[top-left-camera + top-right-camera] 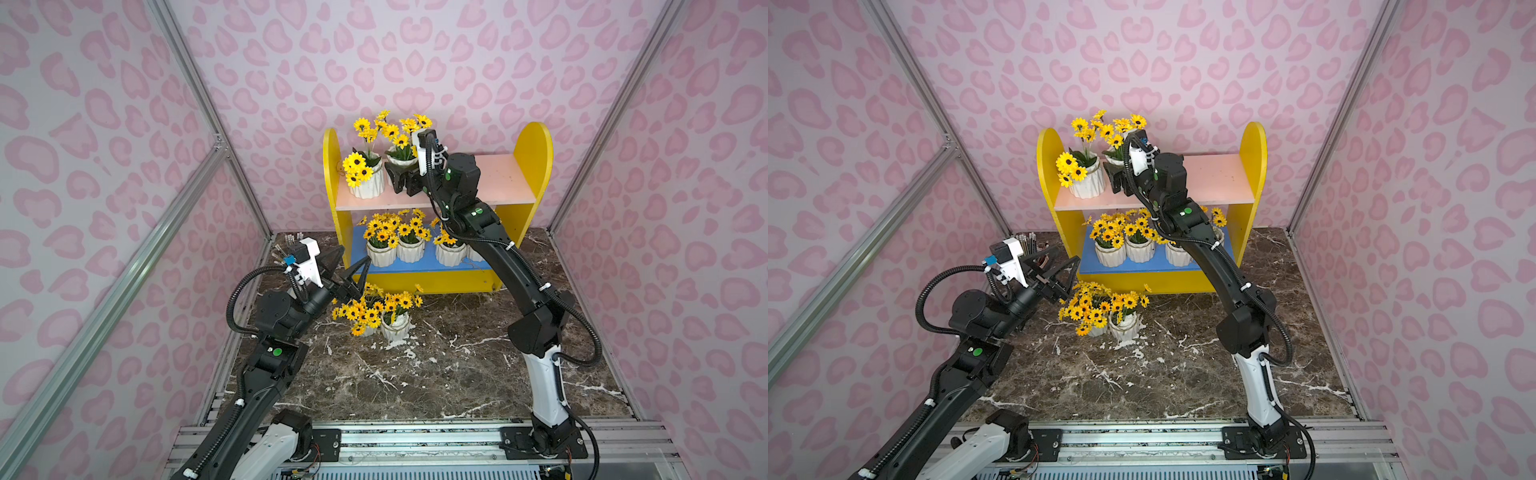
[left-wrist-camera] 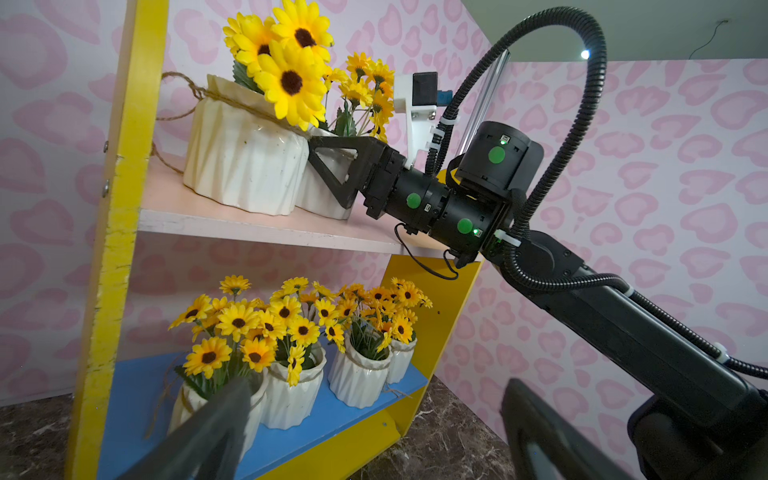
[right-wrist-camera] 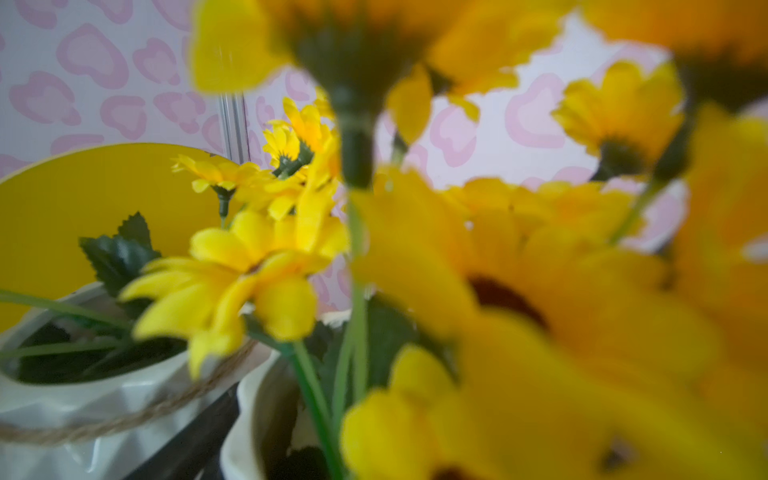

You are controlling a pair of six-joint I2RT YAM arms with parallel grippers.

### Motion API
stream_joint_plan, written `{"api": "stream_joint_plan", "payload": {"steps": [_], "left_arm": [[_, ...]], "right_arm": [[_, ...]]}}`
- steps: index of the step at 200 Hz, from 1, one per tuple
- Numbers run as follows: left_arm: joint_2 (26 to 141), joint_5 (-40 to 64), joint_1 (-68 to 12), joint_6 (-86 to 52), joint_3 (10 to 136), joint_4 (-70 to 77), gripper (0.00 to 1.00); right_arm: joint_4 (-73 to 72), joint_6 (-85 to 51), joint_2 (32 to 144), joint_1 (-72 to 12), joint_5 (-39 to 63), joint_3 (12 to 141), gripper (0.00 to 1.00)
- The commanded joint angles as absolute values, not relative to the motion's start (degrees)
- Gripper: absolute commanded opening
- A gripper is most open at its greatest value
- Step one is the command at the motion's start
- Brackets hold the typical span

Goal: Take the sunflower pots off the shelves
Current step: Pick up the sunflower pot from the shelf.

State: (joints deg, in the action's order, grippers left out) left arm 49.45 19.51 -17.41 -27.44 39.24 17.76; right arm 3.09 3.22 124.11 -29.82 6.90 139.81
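I am holding my left claw [image 1: 356, 253] spread wide and empty above the marble table [image 1: 415, 374], with its tips pointing toward the shelves [image 1: 534, 158]. Just beside it, two sunflower pots [image 1: 395, 328] are standing close together on the table in front of the shelves, and their blooms are leaning over each other.

Behind them, four more pots [image 1: 410, 251] are sitting in a row on the blue lower board [image 1: 415, 269]. My right arm [image 1: 519, 270] is crossing in front of the one at the end.

Farther up, on the pink upper board [image 1: 498, 178], a twine-wrapped pot [image 1: 370, 185] is standing near the yellow side panel, with a second pot [image 1: 401, 160] just beside it. I am reaching my right claw [image 1: 397, 178] in around that second pot. The jaws are standing wide, and one finger [image 2: 332, 166] is sliding in between the two pots. I cannot tell whether the jaws are pressing on the pot, which is resting on the board. In the right wrist view, blurred yellow blooms are filling most of the picture.
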Motion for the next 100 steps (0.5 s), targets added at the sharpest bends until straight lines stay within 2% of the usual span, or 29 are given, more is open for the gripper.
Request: {"api": "stream_joint_plan", "payload": {"steps": [1, 42, 100], "left_arm": [[49.5, 19.8, -17.4, -27.0, 39.3, 19.1, 0.96], [49.7, 20.0, -17.4, -27.0, 39.3, 19.1, 0.96], [50.0, 20.4, -17.3, -27.2, 39.4, 19.2, 0.96]], "right_arm": [[3.6, 4.4, 124.0, -29.8, 5.5, 139.8, 0.9], [1.4, 5.2, 121.4, -29.6, 5.1, 136.0, 0.8], [2.1, 3.7, 116.7, -27.1, 7.9, 131.4, 0.77]]}}
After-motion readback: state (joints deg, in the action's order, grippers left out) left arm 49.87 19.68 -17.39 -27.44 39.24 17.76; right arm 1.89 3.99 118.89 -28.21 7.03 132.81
